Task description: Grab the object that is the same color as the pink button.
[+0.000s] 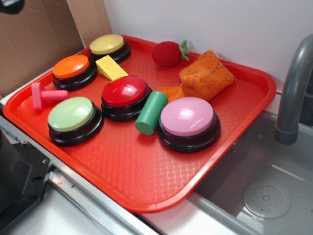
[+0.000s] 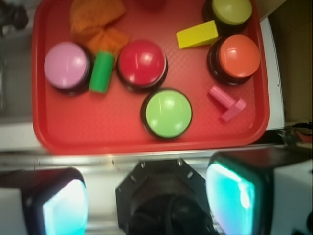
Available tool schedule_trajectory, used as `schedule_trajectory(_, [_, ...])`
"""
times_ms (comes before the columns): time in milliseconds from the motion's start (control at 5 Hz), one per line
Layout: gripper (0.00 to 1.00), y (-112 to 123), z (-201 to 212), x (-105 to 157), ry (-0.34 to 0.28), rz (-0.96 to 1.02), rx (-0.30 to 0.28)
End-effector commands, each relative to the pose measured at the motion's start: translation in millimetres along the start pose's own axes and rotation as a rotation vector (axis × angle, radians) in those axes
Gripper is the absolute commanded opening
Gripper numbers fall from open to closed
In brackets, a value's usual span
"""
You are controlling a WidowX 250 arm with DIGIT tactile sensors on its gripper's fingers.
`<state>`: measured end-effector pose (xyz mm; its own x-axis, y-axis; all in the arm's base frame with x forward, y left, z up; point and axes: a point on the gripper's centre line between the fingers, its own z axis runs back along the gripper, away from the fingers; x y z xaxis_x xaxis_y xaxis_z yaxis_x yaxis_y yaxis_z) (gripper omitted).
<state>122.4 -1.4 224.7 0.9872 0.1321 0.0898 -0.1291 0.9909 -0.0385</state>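
The object, a small hot-pink toy bolt (image 1: 43, 95) (image 2: 228, 103), lies on its side near the left edge of the red tray (image 1: 146, 171), between the orange button (image 1: 73, 71) and the green button (image 1: 73, 119). The pink button (image 1: 188, 122) (image 2: 66, 65) has a pale pink dome on a black base and sits toward the tray's right, beside a green cylinder (image 1: 151, 112). My gripper (image 2: 149, 200) shows in the wrist view, high above the tray's near edge, open, with nothing between its fingers. It is far from the bolt.
On the tray also stand a red button (image 1: 125, 96), a yellow button (image 1: 108, 47), a yellow wedge (image 1: 111, 67), a red strawberry toy (image 1: 168, 53) and an orange cloth (image 1: 204, 76). A grey faucet (image 1: 293, 93) and sink basin (image 1: 266, 198) lie to the right; cardboard stands behind.
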Motion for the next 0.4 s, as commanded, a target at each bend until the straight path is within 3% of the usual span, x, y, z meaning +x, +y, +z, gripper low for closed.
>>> schedule_trajectory(0, [1.00,55,-45,28,-0.001,0.242,0.007])
schedule_trajectory(200, [1.00,82,-71,29,-0.030,0.394,0.051])
